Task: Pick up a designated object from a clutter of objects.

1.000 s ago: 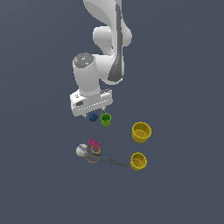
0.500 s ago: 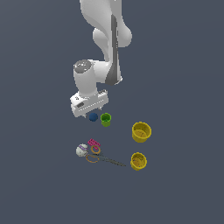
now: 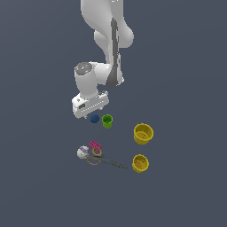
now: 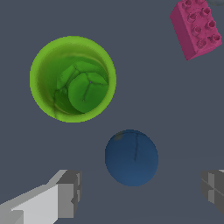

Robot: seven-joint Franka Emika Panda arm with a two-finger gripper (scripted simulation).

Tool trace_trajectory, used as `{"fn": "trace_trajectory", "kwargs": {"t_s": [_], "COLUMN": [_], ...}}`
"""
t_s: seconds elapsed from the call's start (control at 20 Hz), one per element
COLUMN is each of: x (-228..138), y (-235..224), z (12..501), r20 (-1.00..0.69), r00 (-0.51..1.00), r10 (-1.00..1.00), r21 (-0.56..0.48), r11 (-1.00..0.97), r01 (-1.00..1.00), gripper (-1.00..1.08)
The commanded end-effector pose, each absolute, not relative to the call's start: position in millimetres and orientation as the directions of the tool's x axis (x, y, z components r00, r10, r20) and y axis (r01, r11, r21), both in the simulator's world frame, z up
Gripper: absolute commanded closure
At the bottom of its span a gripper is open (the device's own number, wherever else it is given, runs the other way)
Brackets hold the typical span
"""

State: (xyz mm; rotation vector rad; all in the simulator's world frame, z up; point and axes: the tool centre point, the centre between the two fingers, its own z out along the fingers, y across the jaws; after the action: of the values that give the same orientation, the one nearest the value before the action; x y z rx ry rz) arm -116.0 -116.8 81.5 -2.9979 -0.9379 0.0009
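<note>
Dark blue and smooth, the ball (image 4: 131, 157) sits just beside the green cup (image 4: 72, 79); we see our tool (image 4: 142, 192) spread wide around it, holding nothing.

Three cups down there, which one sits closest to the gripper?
The green cup, beside the blue ball under the gripper; both yellow cups lie farther off.

A flat, matte ground (image 3: 186, 66) of even dark slate-blue reaches every border of the exterior view, from near to far and from that view's left to its right, and the same plain dull ground (image 4: 175, 100) forms the backdrop in the wrist view.
</note>
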Motion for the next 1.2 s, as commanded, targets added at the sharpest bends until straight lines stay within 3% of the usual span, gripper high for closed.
{"fn": "trace_trajectory", "kwargs": {"t_s": [0.0, 0.9, 0.95, 1.15], "x": [-116.0, -117.4, -117.4, -117.4], "y": [-116.8, -116.7, -116.7, -116.7], "z": [80.7, 34.1, 34.1, 34.1], "r20": [0.000, 0.000, 0.000, 0.000], "r00": [0.822, 0.820, 0.820, 0.820], "r10": [0.570, 0.572, 0.572, 0.572], "r21": [0.000, 0.000, 0.000, 0.000], "r11": [-0.822, -0.820, -0.820, -0.820], "r01": [0.570, 0.572, 0.572, 0.572], "gripper": [-0.92, -0.92, 1.08, 1.08]}}
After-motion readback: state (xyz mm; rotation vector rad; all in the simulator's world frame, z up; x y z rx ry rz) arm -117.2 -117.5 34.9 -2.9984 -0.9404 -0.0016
